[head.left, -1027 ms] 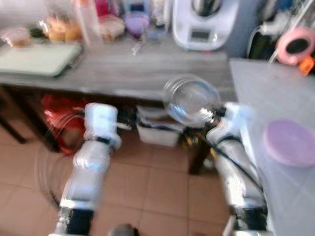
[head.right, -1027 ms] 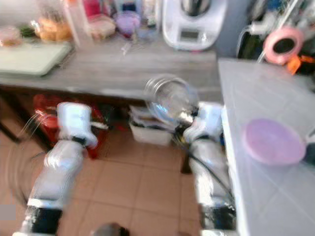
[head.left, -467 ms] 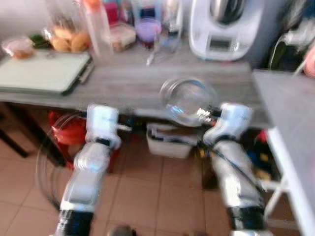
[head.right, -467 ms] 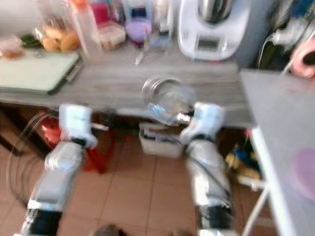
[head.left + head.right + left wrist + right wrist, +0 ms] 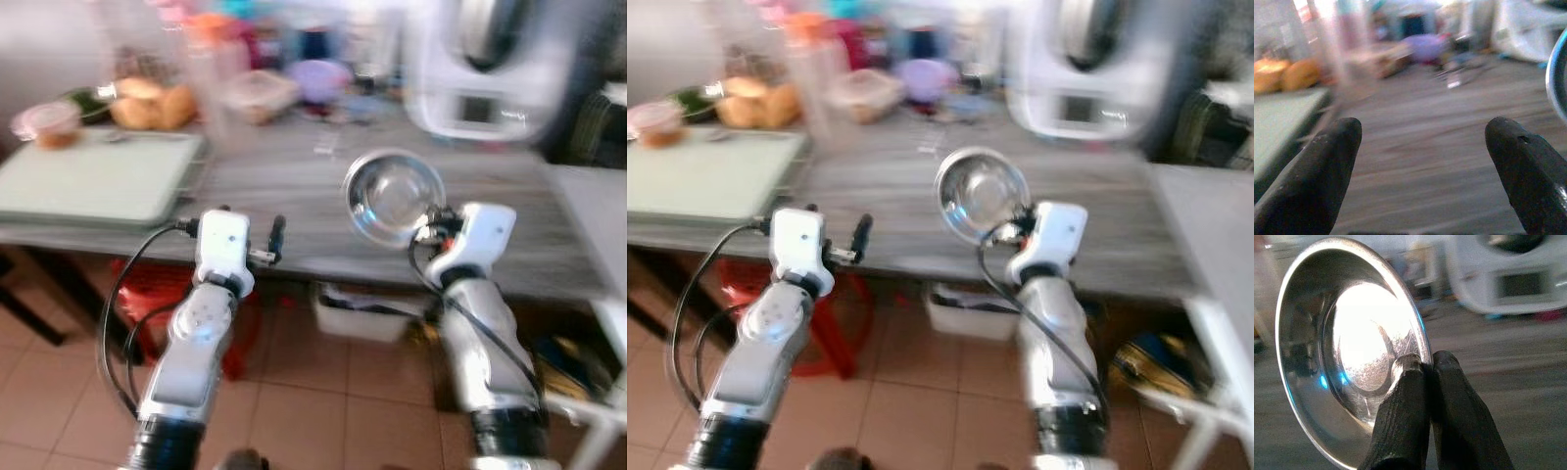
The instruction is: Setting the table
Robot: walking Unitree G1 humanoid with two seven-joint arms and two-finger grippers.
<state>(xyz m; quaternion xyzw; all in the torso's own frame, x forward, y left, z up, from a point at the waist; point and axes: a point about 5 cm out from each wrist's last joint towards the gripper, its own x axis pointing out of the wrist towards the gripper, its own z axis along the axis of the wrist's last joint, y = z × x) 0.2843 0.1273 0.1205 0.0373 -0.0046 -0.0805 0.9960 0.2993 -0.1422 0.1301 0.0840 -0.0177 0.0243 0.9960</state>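
A shiny steel bowl (image 5: pixel 394 197) is held up on its edge over the front of the grey wooden table (image 5: pixel 294 186), its hollow facing me. My right gripper (image 5: pixel 1422 363) is shut on the bowl's rim (image 5: pixel 1415 328), both black fingers (image 5: pixel 1449 396) pinching it. My left gripper (image 5: pixel 1422 142) is open and empty, its fingers (image 5: pixel 1317 171) spread wide just above the table's near edge, left of the bowl. In the eye views the left gripper (image 5: pixel 274 238) sits level with the table front.
A pale green tray (image 5: pixel 93 176) lies at the table's left. Buns (image 5: pixel 147 103), containers, a purple bowl (image 5: pixel 323 78) and a white kitchen machine (image 5: pixel 490 69) crowd the back. Under the table are a red stool (image 5: pixel 147 294) and a white bin (image 5: pixel 362 313). A white counter (image 5: pixel 598 196) stands at right.
The camera has swung left and nearer to the table, so the white counter has slid out to the right. The bowl stays gripped in my right gripper, now over the table.
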